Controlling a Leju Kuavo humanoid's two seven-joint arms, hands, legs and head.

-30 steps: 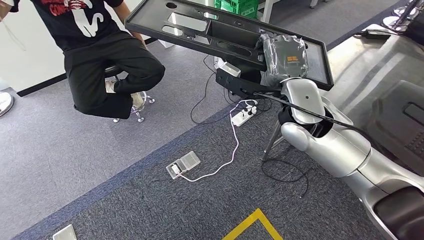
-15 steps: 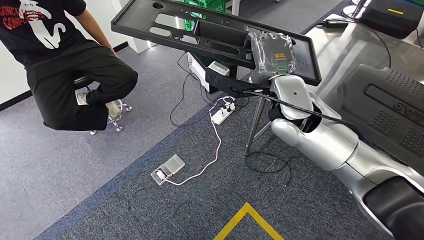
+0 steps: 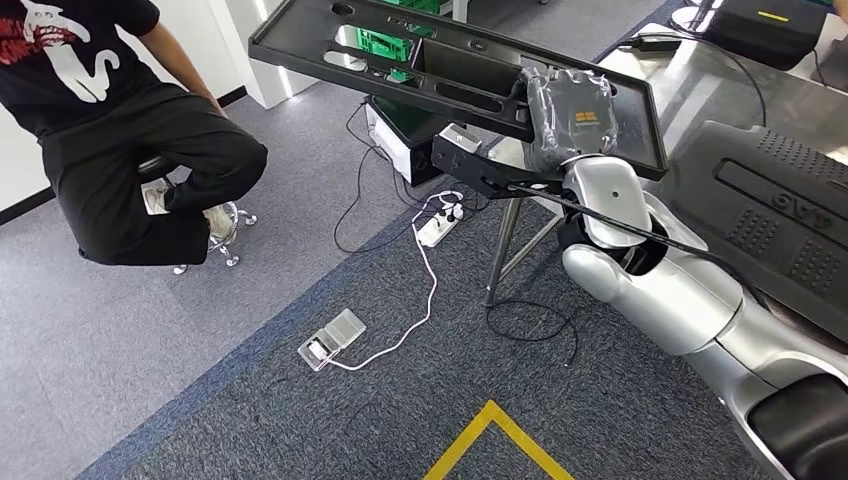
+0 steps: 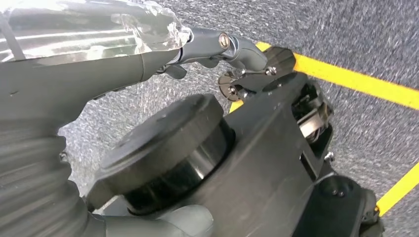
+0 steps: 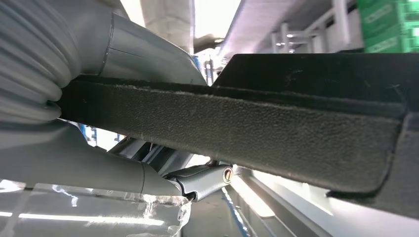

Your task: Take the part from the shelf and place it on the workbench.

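The part is a long flat black panel (image 3: pixel 420 60) with several cut-outs, held up in the air in the head view. My right hand (image 3: pixel 572 112), wrapped in clear plastic, grips its near right end, with my silver arm running up from the lower right. The right wrist view shows the panel's thick dark edge (image 5: pixel 247 126) clamped between my thumb (image 5: pixel 123 177) and the hand above it. The metal workbench (image 3: pixel 700 85) lies just beyond the panel at the upper right. My left hand (image 4: pixel 113 74) hangs over the carpet, holding nothing, one finger stretched out.
A person (image 3: pixel 130 130) sits on a stool at the left. A power strip (image 3: pixel 438 226), white cables and a small clear box (image 3: pixel 332 338) lie on the floor. A large black moulded part (image 3: pixel 790 230) rests on the workbench. Yellow tape (image 3: pixel 490 440) marks the carpet.
The whole picture has shifted, so the camera has moved: more of the workbench shows at the right and the person sits further left. My right hand keeps its grip on the panel.
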